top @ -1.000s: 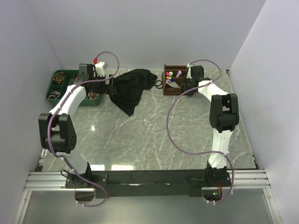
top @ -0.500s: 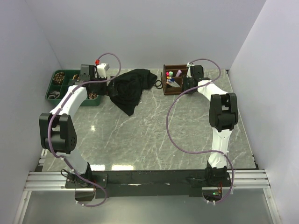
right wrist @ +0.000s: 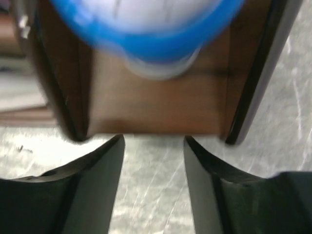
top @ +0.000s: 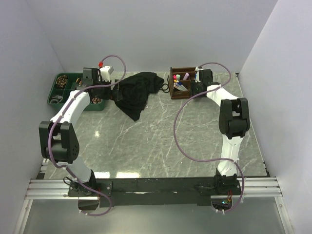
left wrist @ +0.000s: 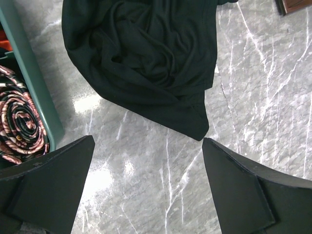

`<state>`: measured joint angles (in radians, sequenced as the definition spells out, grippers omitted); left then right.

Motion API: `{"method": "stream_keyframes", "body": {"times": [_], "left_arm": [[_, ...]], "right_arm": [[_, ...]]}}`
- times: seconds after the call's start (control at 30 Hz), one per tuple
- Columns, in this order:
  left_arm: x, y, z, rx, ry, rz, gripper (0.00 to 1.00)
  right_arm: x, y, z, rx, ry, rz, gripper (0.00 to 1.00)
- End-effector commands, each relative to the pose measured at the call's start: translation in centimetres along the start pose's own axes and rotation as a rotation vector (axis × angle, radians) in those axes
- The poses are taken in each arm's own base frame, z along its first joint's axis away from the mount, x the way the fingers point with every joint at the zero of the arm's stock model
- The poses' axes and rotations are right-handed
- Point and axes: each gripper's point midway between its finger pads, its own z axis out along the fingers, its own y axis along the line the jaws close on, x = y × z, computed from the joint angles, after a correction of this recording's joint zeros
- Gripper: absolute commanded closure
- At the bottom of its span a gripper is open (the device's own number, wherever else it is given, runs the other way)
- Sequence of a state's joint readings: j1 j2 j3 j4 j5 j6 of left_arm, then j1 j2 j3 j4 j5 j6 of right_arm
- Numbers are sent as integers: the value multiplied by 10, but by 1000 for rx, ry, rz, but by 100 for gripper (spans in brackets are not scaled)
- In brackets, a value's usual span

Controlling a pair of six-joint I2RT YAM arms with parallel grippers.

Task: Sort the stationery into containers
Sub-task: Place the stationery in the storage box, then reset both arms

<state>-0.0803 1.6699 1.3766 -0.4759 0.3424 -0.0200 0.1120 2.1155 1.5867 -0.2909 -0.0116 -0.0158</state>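
Blue-capped piece [right wrist: 146, 34] blurred, cropped by top edge; wooden organiser [right wrist: 156, 107] partly visible

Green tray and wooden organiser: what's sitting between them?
A crumpled black cloth lies on the table between the green tray and the wooden organiser. The top view shows it.

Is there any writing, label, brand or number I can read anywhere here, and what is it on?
No text can be read in any view.
Blue-capped piece: faint dark marks on its white part, too blurred to read.
Pens in the organiser: too small to show any print.
Roll in the tray: a swirled pattern, not lettering.
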Motion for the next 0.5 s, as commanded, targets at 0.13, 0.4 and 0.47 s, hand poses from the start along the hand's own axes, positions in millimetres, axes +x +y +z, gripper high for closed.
{"method": "stream_keyframes", "body": {"times": [0.13,0.4,0.47], "left_arm": [[-15,-15,-21,27,-84,14,1],[-23,-25,-38,44,-150,-25,1],[-30,-29,-45,45,-187,-42,1]], "right_arm": [[-6,19,-86,-80,-59,51,21],[9,33,-160,-168,-160,176,0],[13,26,-178,-127,-201,238,0]]}}
